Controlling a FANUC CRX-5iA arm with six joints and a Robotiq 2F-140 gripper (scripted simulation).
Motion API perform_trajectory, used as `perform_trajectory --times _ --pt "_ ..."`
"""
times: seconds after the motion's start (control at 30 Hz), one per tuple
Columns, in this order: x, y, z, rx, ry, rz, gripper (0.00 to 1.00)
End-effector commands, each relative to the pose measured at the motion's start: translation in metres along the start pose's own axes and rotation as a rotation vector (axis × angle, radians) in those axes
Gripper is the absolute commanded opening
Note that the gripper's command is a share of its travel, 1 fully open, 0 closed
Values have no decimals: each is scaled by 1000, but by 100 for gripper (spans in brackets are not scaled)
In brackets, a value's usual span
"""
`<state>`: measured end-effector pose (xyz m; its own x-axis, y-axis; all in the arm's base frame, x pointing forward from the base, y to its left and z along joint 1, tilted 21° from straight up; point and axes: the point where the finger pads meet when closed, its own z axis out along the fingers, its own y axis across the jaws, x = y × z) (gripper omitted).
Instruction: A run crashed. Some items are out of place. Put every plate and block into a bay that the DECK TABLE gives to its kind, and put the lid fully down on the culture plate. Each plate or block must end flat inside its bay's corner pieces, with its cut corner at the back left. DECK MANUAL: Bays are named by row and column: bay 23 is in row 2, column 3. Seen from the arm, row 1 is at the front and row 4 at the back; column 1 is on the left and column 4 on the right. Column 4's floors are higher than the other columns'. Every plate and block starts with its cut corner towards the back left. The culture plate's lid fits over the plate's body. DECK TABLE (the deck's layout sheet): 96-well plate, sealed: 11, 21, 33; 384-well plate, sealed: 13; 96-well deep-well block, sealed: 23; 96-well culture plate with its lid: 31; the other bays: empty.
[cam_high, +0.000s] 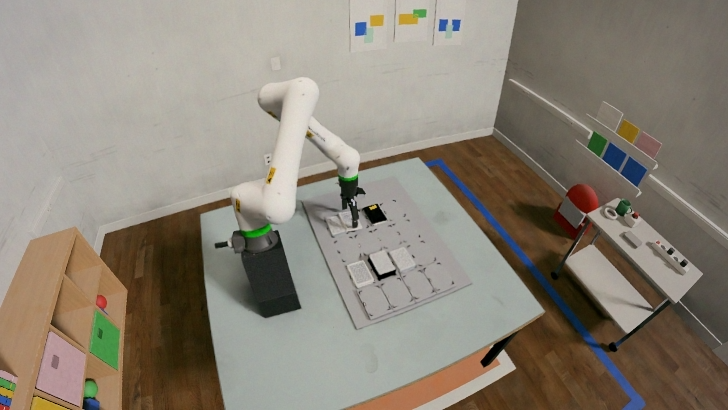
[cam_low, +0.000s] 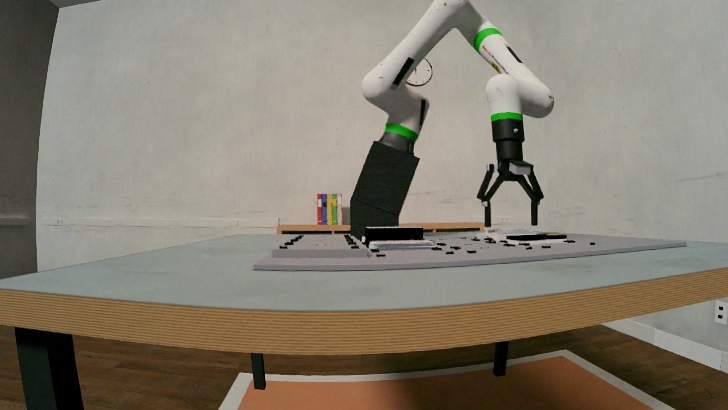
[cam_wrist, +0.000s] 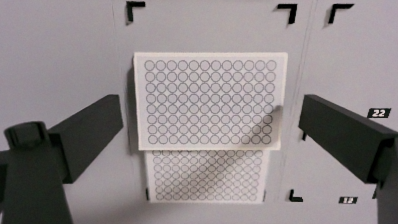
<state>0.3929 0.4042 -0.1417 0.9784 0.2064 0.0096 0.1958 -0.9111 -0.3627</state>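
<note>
Gripper (cam_high: 349, 214) (cam_low: 510, 224) (cam_wrist: 210, 111): released; its fingers stood wide on either side of the overlapping plate, nothing held.
Overlapping plate (cam_high: 345, 220) (cam_wrist: 207, 102): one, 96 wells; it lay across the back edge of the front plate, short of proper seating in bay 21.
Front plate (cam_high: 333, 225) (cam_wrist: 207, 185): one, at bay 11, partly covered.
Black lid (cam_high: 374, 212) (cam_low: 537, 236): one, on the pale body at bay 31; full seating could not be told.
Column 3: three items, apparently in place: near plate (cam_high: 359, 273), deep-well block (cam_high: 382, 262) (cam_low: 394, 233), far plate (cam_high: 403, 258).
Count: four flat plates, one block, one lidded plate.
Done, by judgement: column 3, probably the front plate's placing.
Left: the overlapping plate, likely for bay 21; perhaps the lid.
Cut corners: too small to judge.
</note>
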Motion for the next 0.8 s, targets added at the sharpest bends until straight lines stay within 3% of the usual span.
perform_trajectory --times 0.0,0.47,0.77 --pt "1 0 0 1 2 0 100" --pt "1 0 0 1 2 0 100" --pt "1 0 11 0 2 0 100"
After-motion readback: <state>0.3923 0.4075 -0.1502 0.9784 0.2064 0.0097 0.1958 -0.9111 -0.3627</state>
